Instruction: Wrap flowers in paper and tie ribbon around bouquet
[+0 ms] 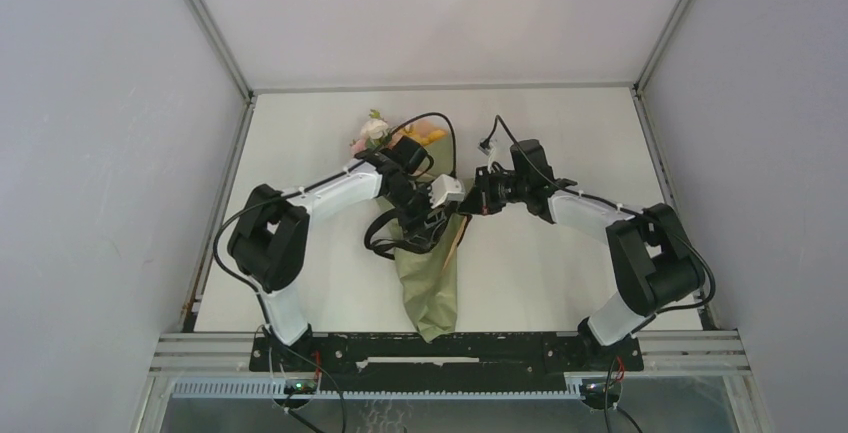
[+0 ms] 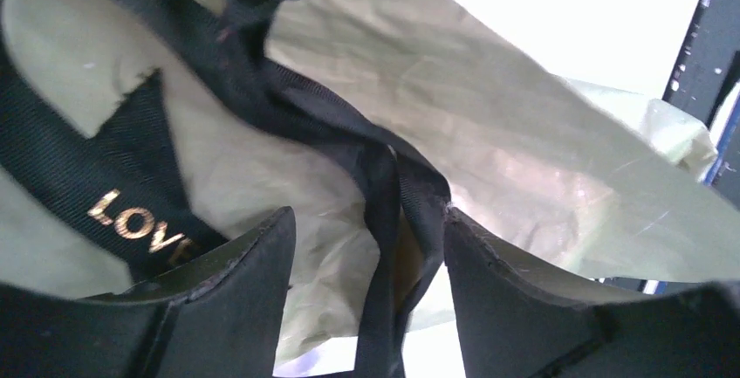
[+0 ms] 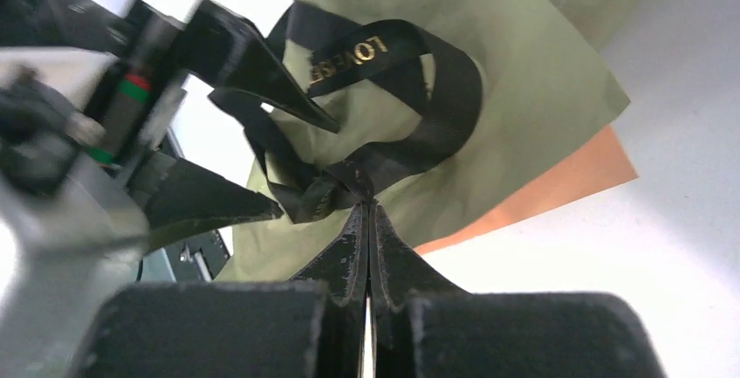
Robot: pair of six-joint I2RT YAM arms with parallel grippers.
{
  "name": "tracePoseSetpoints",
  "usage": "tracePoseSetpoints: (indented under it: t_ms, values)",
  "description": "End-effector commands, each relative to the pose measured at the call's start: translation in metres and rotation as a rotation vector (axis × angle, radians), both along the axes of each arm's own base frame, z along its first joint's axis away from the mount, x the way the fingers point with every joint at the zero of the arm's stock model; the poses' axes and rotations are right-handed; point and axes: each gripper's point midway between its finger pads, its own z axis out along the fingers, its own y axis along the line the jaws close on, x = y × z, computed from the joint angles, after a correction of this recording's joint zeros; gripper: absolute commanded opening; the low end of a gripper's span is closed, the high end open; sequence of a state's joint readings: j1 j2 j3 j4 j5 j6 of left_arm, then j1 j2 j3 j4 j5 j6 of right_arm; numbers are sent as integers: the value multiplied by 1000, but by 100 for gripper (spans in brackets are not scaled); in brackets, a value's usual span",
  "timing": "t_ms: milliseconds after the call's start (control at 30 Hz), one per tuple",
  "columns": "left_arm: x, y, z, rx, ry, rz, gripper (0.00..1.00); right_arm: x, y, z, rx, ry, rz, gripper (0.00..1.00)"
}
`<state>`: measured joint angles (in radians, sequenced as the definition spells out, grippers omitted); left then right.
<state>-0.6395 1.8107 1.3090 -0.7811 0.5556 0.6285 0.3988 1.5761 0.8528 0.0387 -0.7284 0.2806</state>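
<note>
The bouquet point(image 1: 428, 283) lies along the table as an olive-green paper point(image 3: 524, 72) cone, narrow end toward the arm bases. A peach-orange face point(image 3: 567, 182) shows at one edge. Pink, white and yellow flowers point(image 1: 374, 133) stick out at the far end. A black ribbon point(image 3: 454, 107) with gold lettering loops over the paper. My right gripper point(image 3: 368, 208) is shut on the ribbon at its crossing. My left gripper point(image 2: 366, 221) is open just opposite, and a ribbon point(image 2: 393, 247) strand hangs loose between its fingers point(image 2: 253, 282).
Both wrists meet over the middle of the bouquet, the left gripper point(image 1: 432, 221) beside the right gripper point(image 1: 468, 203). White table point(image 1: 560, 283) is bounded by grey walls and metal rails. A black base rail point(image 1: 450, 348) runs along the near edge.
</note>
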Motion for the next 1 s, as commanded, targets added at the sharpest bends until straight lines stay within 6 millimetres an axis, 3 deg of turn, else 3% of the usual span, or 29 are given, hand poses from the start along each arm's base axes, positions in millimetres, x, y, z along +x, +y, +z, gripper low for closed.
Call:
tracePoseSetpoints:
  t_ms: [0,133,333,533,667,800,967]
  values:
    - [48,-1,33,-58,-93,166,65,23,-1,1,-21,-10,-71,0]
    - [56,10,41,-51,-113,203,66,29,0,1,-18,-4,-101,0]
    - [35,4,55,-99,-85,146,80,28,6,2,2,8,-100,0]
    - [33,-14,41,-109,-84,132,99,25,13,10,36,7,-82,0]
    - [40,-27,35,-136,-95,132,100,28,15,19,61,-2,-92,0]
    - [49,-38,26,-134,-120,147,89,31,15,22,82,5,-107,0]
    - [48,-40,14,-114,-79,148,58,36,12,21,76,10,-136,0]
